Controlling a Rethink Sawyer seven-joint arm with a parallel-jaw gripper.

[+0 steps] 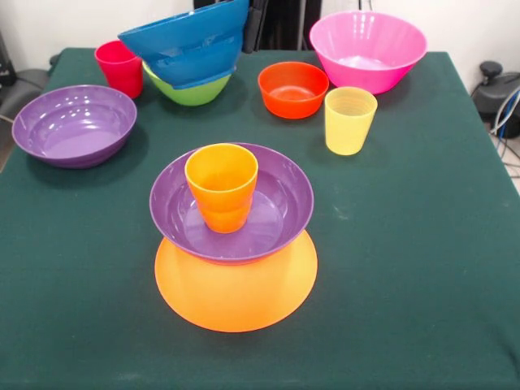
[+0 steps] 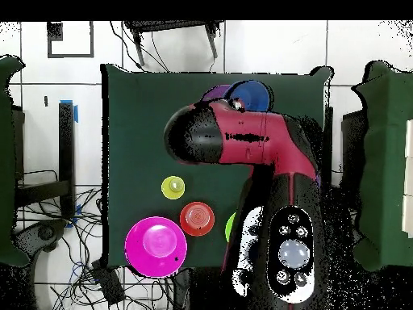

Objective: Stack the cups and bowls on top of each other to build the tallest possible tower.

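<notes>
The tower stands mid-table: an upturned yellow-orange bowl (image 1: 236,296), a purple bowl (image 1: 276,203) on it, and an orange cup (image 1: 221,183) upright in the purple bowl. My gripper (image 1: 251,28) comes in at the top edge, shut on the right rim of the blue bowl (image 1: 187,41). It holds the bowl tilted in the air, in front of the green bowl (image 1: 192,93). In the overhead view the blue bowl (image 2: 254,95) shows at the arm's end beside the tower's purple bowl (image 2: 211,94). The arm hides the gripper there.
A red-pink cup (image 1: 120,67) and a second purple bowl (image 1: 75,123) are at the left. An orange-red bowl (image 1: 292,88), a yellow cup (image 1: 349,119) and a big pink bowl (image 1: 367,49) are at the back right.
</notes>
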